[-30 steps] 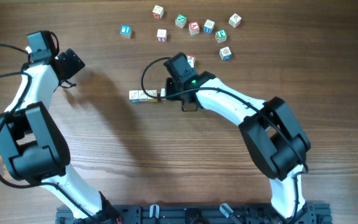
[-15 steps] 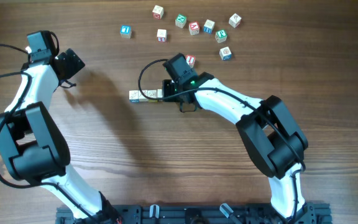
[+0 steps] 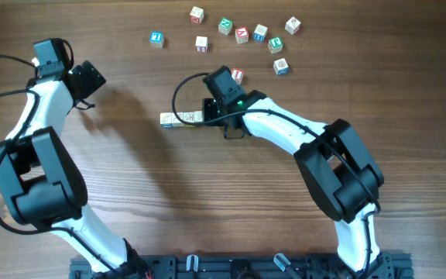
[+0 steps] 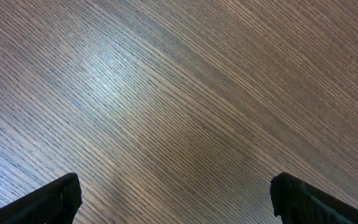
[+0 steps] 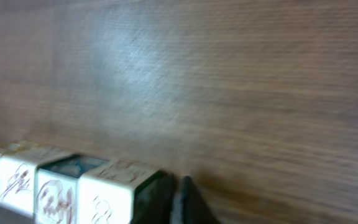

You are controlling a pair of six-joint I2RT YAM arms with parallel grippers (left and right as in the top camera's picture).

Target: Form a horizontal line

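On the brown wood-grain table, the white-and-black right arm is stretched toward the centre, and the first hazard is judged to lie in its bulk. A black cable loop hangs at its wrist's 10 o'clock and could be dragged across nearby pieces by a wide sweep. The horizontal line of small pale wooden alphabet cubes, touching side by side, is found close to the table's centre at 10 o'clock. Four of its cubes are counted in the right wrist view, though more may be cut off by the edge. The right gripper is clenched on nothing, its closed tips set at the row's 3 o'clock end, seemingly touching the last cube. A shove given off the row's centre line could buckle it or turn that end cube, since nothing braces the 9 o'clock end. The left gripper is spread wide and empty over bare wood, well apart at 9 o'clock. Ten loose alphabet cubes are scattered toward 12 o'clock. The nearest, a red-lettered cube, sits just beside the right wrist and could be knocked away.
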